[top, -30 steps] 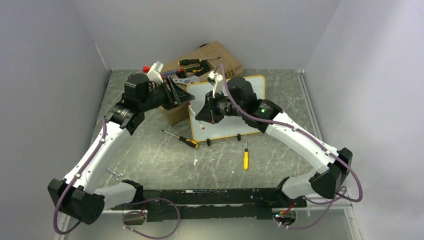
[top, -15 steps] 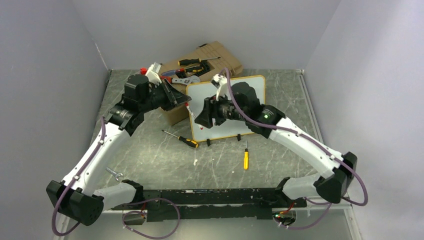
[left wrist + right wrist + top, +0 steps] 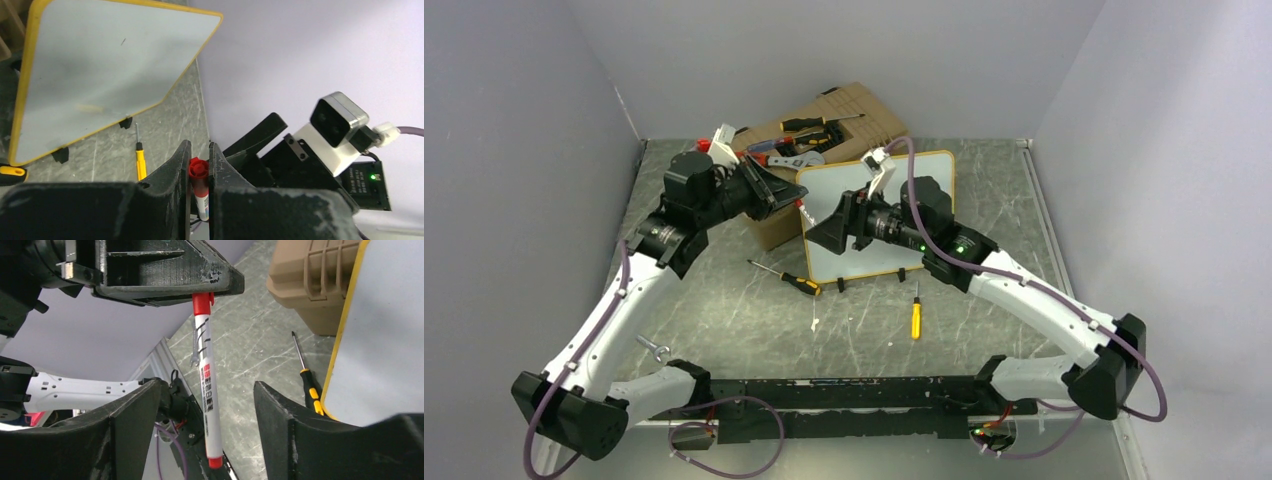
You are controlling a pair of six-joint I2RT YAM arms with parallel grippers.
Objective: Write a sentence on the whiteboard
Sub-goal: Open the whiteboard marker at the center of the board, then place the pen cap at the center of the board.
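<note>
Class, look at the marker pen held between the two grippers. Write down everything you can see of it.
The marker is a slim pen with a white barrel that looks like plastic. It has black print and a red label along it, a red cap with a small clip, and a red tail end. The cap is on. In the right wrist view it hangs cap end up. The left gripper is shut on the cap. The right gripper is open, one finger on either side of the barrel, not touching it.

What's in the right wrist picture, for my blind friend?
The black left gripper holds a red-capped white marker by its cap, hanging between the open fingers of the right gripper. A yellow-framed white board is at the right edge.
</note>
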